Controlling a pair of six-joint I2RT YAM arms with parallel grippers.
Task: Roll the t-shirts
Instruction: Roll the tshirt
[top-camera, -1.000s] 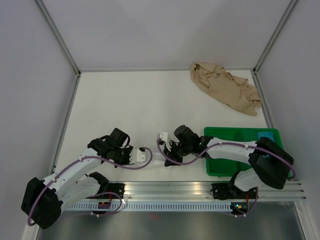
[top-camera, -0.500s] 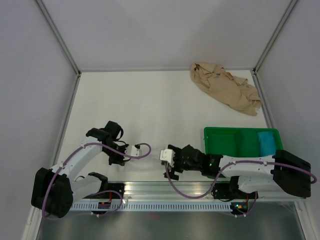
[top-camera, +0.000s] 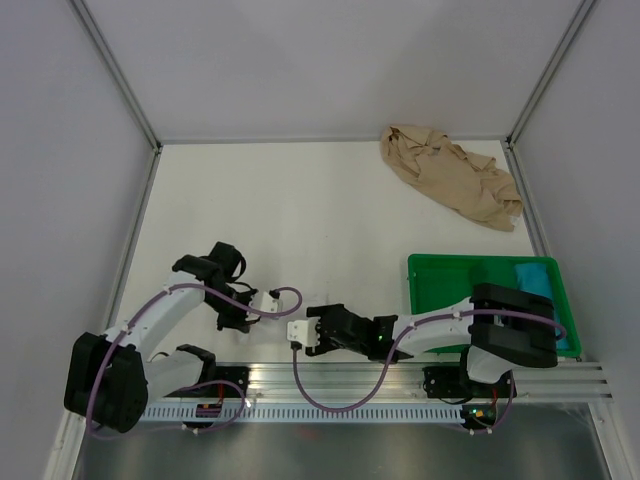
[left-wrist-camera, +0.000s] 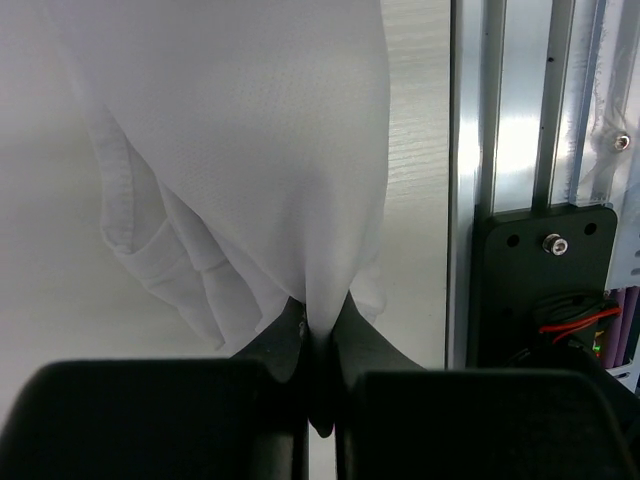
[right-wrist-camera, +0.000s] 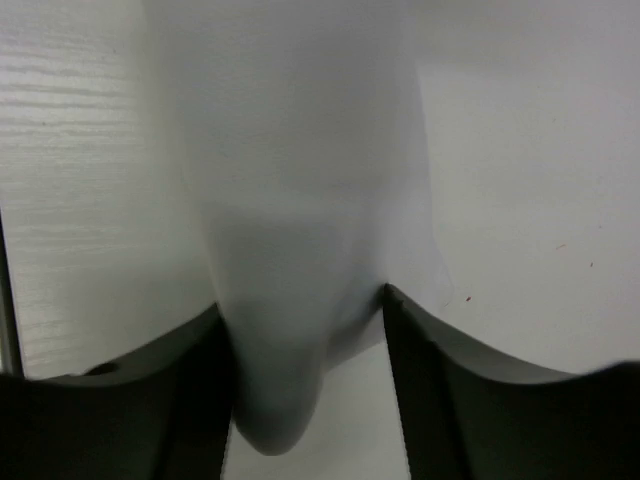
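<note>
Left wrist view: your left gripper (left-wrist-camera: 318, 345) is pinched tight on a fold of the white t-shirt (left-wrist-camera: 270, 130), which fans out over the table (left-wrist-camera: 418, 150) beside the aluminium rail (left-wrist-camera: 520, 120). Your right gripper (right-wrist-camera: 300, 340) is closing on a thicker bunch of the same cloth. Both grippers sit at the near edge, likely to spread it flat before rolling. The tan t-shirt (top-camera: 450, 180) lies crumpled in the far right corner, beyond the green tray (top-camera: 440, 290).
</note>
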